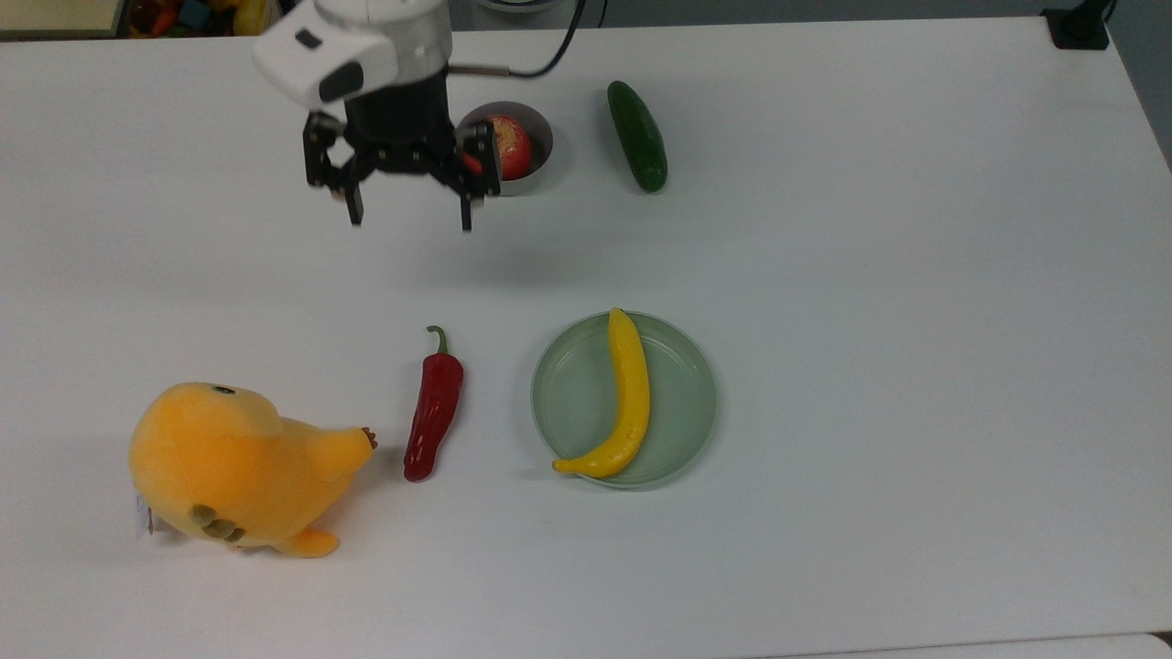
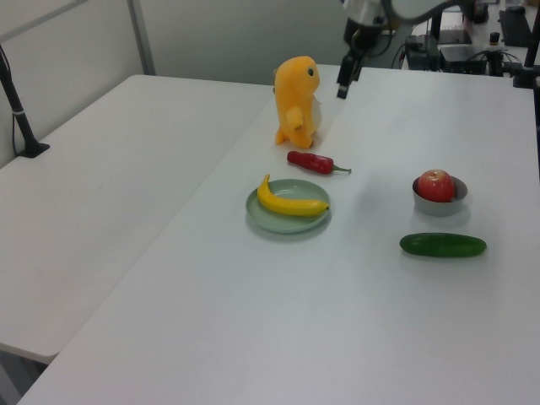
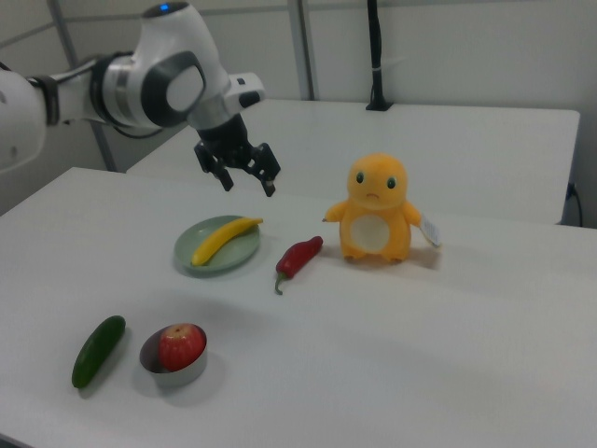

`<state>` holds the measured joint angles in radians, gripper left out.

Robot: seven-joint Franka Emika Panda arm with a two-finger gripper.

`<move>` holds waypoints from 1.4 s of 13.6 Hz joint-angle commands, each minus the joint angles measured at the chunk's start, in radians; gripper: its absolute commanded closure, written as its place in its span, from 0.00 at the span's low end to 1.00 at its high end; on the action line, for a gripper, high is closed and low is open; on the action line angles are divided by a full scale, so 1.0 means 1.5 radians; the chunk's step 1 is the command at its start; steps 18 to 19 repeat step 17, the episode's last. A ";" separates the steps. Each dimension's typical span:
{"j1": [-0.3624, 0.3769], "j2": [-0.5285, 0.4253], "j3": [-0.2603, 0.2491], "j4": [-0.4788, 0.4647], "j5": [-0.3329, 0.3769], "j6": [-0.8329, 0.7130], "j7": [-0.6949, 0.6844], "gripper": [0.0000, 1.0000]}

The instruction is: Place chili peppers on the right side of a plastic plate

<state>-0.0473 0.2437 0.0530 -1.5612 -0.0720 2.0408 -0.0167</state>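
The dark-red chili pepper [image 1: 435, 409] lies flat on the white table, its green stem pointing to the top view's upper edge. It rests just left of the pale green plastic plate [image 1: 577, 394] in the top view, and right of the plate [image 3: 240, 254] in the right view. The chili [image 3: 298, 256] touches nothing. A yellow banana [image 1: 631, 394] lies in the plate. My gripper [image 1: 409, 220] hangs open and empty, well above the table and away from the chili, toward the top view's upper edge. It is also high up in the left view [image 2: 343, 89] and the right view [image 3: 249, 185].
An orange plush toy [image 1: 229, 467] stands close to the chili's tip on the top view's left. A small grey bowl [image 1: 540, 133] holding a red apple [image 1: 511, 146] sits behind the gripper. A dark green cucumber [image 1: 638, 137] lies beside the bowl.
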 commanded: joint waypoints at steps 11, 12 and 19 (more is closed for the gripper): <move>0.037 -0.190 -0.046 -0.093 0.000 -0.258 0.011 0.00; 0.028 -0.194 -0.047 -0.091 0.001 -0.262 0.011 0.00; 0.014 -0.194 -0.049 -0.087 0.001 -0.262 0.012 0.00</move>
